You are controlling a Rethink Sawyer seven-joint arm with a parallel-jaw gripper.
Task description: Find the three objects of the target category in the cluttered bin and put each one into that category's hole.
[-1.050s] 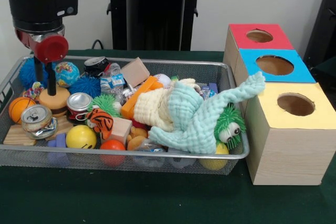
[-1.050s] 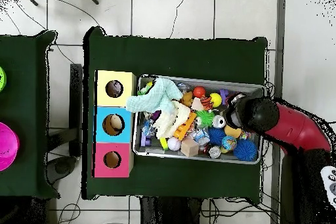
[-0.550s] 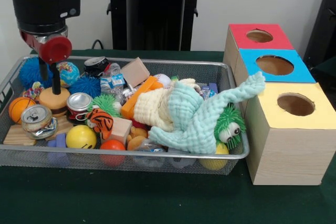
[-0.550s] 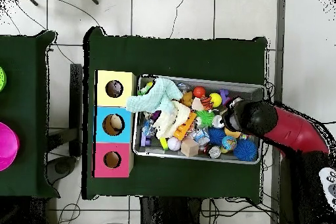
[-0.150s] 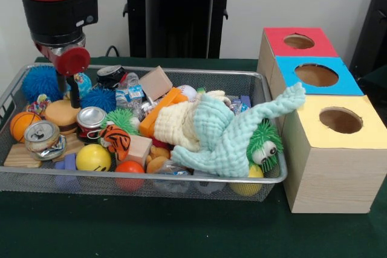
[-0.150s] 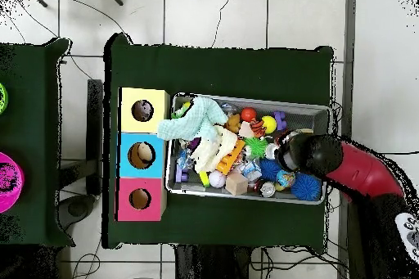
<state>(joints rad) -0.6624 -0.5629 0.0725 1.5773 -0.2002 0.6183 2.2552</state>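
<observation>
We see the gripper (image 5: 71,92) has shifted right, off the burger toy (image 5: 62,113) at the bin's (image 5: 181,182) left; it is open and empty.

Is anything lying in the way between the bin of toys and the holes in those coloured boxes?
Partly: a mint green cloth spills over the bin's rim and leans on the yellow box. The holes on top stay uncovered.
</observation>
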